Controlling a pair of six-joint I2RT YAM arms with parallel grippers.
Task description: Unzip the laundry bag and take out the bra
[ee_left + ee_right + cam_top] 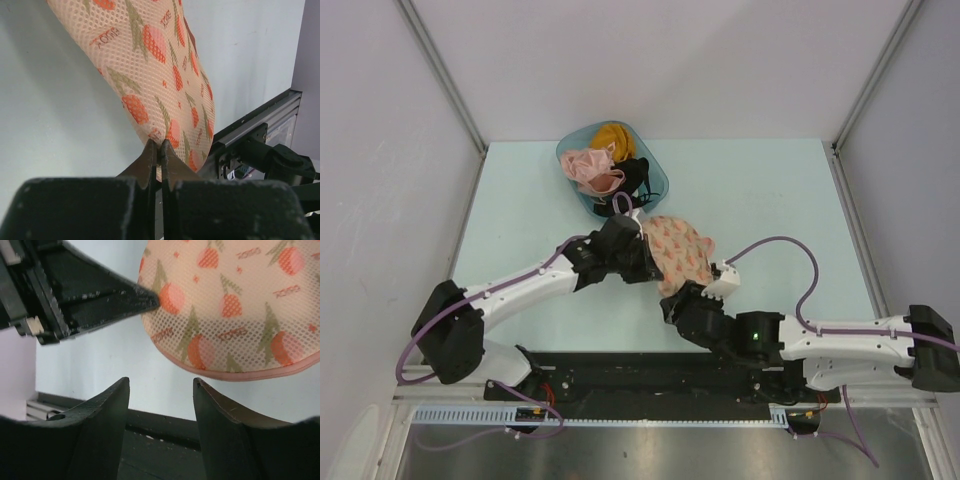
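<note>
While the left gripper (160,150) pinches the nearest edge of the laundry bag (160,65) between tightly closed jaws, the pouch stretches straight ahead of its tips, long axis running away from them. The right gripper (161,382) hovers with jaws spread wide and holding nothing, the bag's pink zipped rim (225,374) just beyond its tips and off toward its right finger, not touching. No zipper pull shows, and the bra is out of sight, presumably inside. Free and close, the right gripper looks better placed to work along that rim
</note>
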